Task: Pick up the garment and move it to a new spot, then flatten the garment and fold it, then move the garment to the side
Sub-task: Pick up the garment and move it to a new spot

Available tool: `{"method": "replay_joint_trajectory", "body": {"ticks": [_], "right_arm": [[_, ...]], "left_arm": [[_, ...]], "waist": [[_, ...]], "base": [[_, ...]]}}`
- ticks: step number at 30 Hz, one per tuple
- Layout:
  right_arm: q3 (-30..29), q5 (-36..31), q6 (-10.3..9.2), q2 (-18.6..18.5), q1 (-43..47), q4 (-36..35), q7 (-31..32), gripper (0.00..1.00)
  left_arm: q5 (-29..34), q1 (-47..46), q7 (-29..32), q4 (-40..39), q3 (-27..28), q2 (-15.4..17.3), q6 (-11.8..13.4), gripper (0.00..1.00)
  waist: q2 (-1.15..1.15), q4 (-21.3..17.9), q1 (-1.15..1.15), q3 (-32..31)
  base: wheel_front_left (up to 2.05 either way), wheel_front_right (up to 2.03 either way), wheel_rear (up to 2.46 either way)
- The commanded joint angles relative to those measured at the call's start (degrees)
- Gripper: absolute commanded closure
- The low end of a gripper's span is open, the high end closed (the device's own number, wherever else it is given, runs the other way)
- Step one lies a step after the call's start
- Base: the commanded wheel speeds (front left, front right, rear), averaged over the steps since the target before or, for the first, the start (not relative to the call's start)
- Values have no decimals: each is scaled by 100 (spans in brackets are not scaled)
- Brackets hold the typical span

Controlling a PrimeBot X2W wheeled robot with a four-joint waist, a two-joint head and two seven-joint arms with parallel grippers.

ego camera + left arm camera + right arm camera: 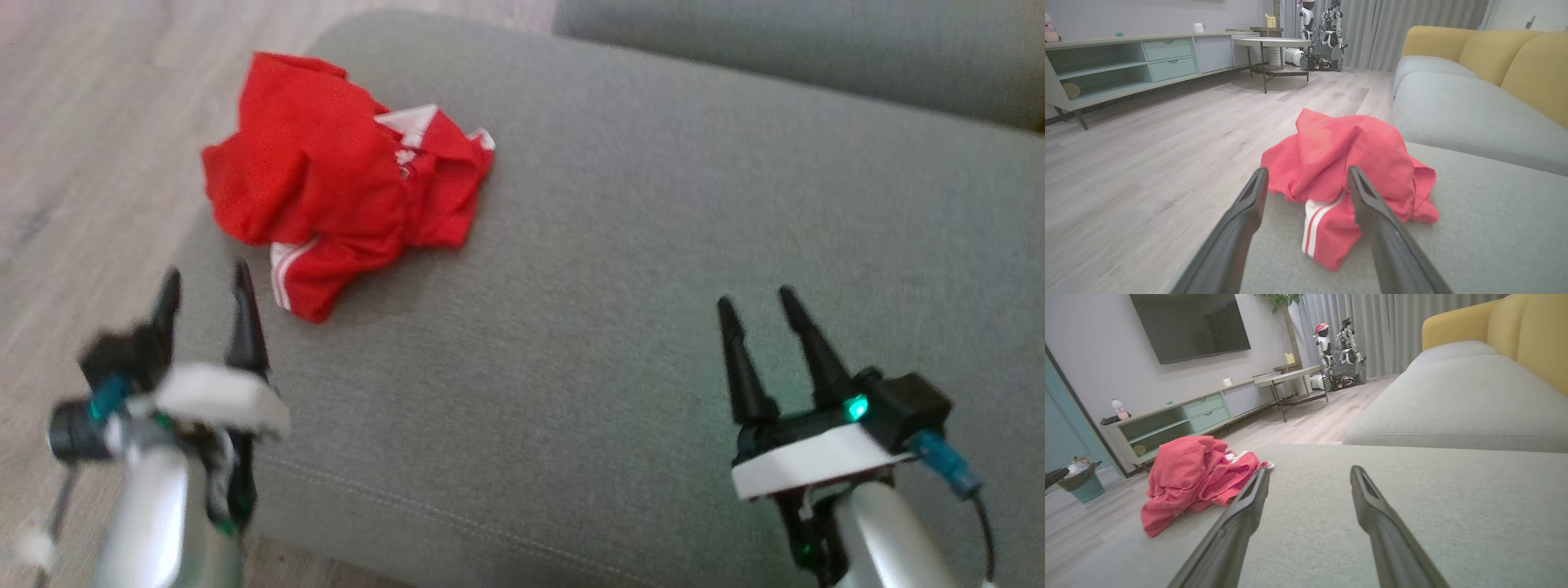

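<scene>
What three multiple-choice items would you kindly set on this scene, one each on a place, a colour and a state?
1. Where does the garment lie? A) on the floor B) on the grey sofa cushion C) on the table
2. What colour are its stripes? A) white B) black C) yellow
3. How is the left end effector? A) shut on the garment B) open, holding nothing C) shut, empty
Answers: 1 B, grey fabric lies under it; 2 A, white bands cross the red cloth; 3 B, its fingers stand apart, short of the garment.
</scene>
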Motion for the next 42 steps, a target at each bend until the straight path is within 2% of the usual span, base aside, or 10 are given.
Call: {"method": "replay_joint_trajectory", "body": {"ticks": [1,4,7,9,15,23,24,25,35,42], "right_arm": [[33,-114,-4,-31,-287,-255,-29,0],[-152,-223,-4,-31,-375,-408,25,0],[-314,-244,-4,-31,-455,-523,82,0],[-360,-344,-4,-31,-513,-568,132,0],[-366,-372,-4,-31,-607,-632,143,0],[-240,-284,-4,-31,-743,-523,67,0],[-234,-277,-4,-31,-753,-505,58,0],[-233,-269,-4,-31,-759,-486,47,0],[-195,-128,-4,-31,-704,-230,-29,0],[-121,47,-4,-31,-546,-20,-56,0]], "left_arm": [[-104,-575,88,7,286,189,-46,0],[-234,-1186,378,397,337,317,-144,0],[-355,-1843,575,801,322,454,-348,0],[-250,-2276,722,1128,208,627,-442,0],[-48,-3288,1360,2313,-25,999,-548,0],[117,-3929,1700,3703,-174,1398,-514,0],[100,-3966,1698,3811,-170,1422,-526,33],[86,-3999,1665,3894,-164,1440,-527,100],[-19,-4194,512,4017,-116,1495,-484,100],[-98,-4325,-69,3461,-135,1422,-546,100]], "waist": [[0,-268,0,344],[0,-445,0,617],[0,-584,0,870],[0,-675,0,1039],[0,-950,0,1333],[0,-1347,0,1547],[0,-1380,0,1552],[0,-1406,0,1551],[0,-1468,0,1215],[0,-1407,0,647]], "base": [[0,0,0],[0,0,0],[0,0,0],[0,0,0],[0,0,0],[0,0,0],[0,0,0],[0,0,0],[0,0,0],[0,0,0]]}}
